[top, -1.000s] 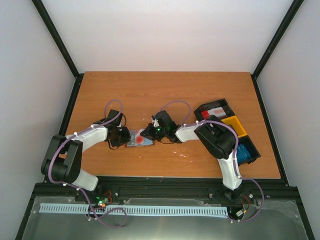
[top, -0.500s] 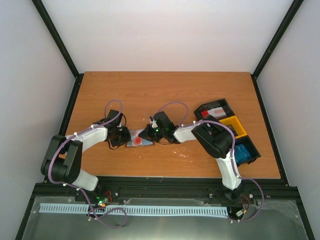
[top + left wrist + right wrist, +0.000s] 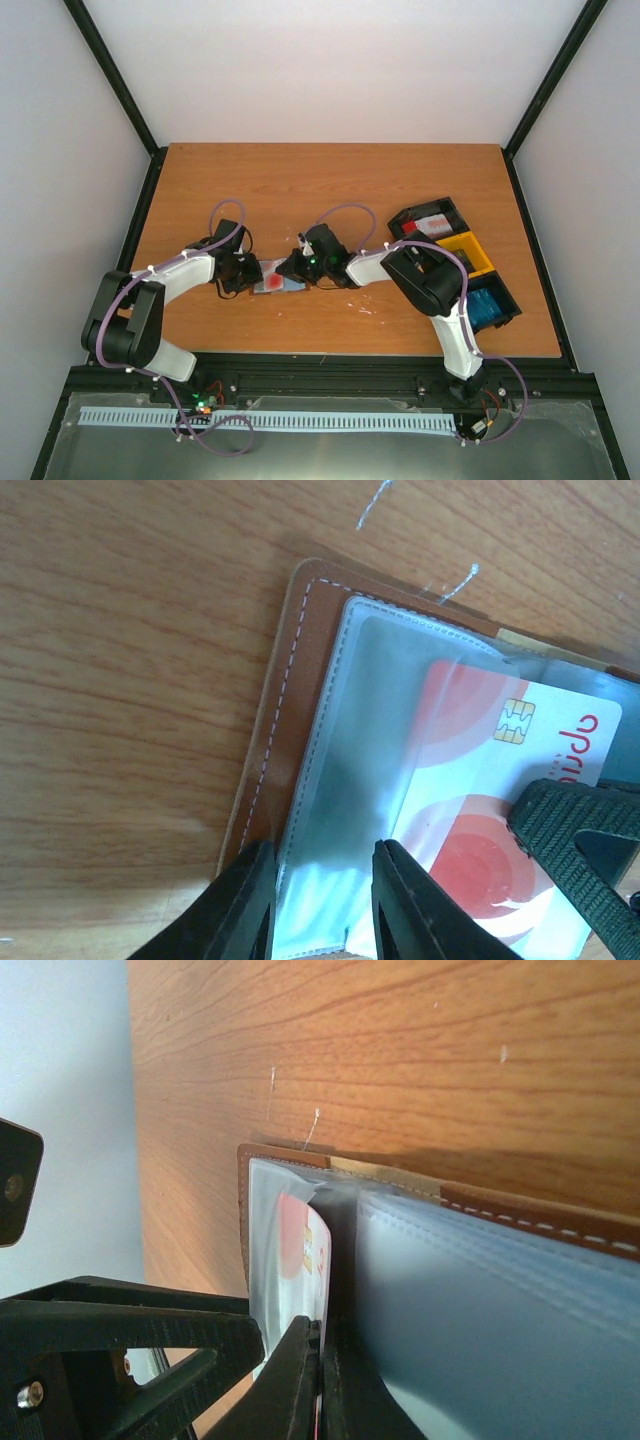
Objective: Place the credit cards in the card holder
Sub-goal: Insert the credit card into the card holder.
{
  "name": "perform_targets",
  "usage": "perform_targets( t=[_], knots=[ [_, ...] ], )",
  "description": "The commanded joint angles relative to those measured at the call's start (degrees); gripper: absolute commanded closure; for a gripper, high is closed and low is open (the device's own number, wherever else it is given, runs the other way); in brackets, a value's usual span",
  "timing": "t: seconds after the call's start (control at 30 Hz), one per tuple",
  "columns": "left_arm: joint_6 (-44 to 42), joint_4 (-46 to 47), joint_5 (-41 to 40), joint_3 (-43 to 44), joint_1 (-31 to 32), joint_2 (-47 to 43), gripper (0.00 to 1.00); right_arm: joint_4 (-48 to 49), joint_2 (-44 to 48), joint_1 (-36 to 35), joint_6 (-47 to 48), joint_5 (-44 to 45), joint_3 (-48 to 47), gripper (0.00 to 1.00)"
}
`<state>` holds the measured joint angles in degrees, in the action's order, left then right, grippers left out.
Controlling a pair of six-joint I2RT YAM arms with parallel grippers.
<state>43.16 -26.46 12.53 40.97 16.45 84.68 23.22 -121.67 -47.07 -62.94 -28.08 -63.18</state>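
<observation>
Card holder [image 3: 272, 282] lay open on table [image 3: 330, 190] — left gripper [image 3: 322, 900] at its 9 o'clock, jaws parted astride clear sleeve [image 3: 350, 740]; right gripper [image 3: 320, 1380] at 3 o'clock pinched red-and-white credit card [image 3: 480, 780] — partly sleeved.

A wood-grain table [image 3: 330, 190] spreads under and well beyond the left gripper [image 3: 254, 277] and right gripper [image 3: 289, 272], edged by black rails [image 3: 111, 72], with plain white walls [image 3: 340, 70] behind and to either side in soft, even light.
</observation>
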Motion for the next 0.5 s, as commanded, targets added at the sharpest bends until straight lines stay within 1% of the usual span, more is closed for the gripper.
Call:
perform_targets(
  t=[0.0,0.23,0.47],
  knots=[
    [0.51,-0.14,-0.05,-1.50,-0.11,0.52,0.70,-0.60,-3.00,-1.61,-0.38,4.72,0.41,0.97],
    [0.61,-0.20,-0.32,-1.74,-0.10,0.25,0.70,1.56,-0.83,-1.62,-0.85,7.43,2.58,0.97],
    [0.60,-0.19,-0.13,-1.64,-0.10,0.24,0.70,4.62,-0.80,-1.71,-1.96,7.45,4.17,0.96]
  ],
)
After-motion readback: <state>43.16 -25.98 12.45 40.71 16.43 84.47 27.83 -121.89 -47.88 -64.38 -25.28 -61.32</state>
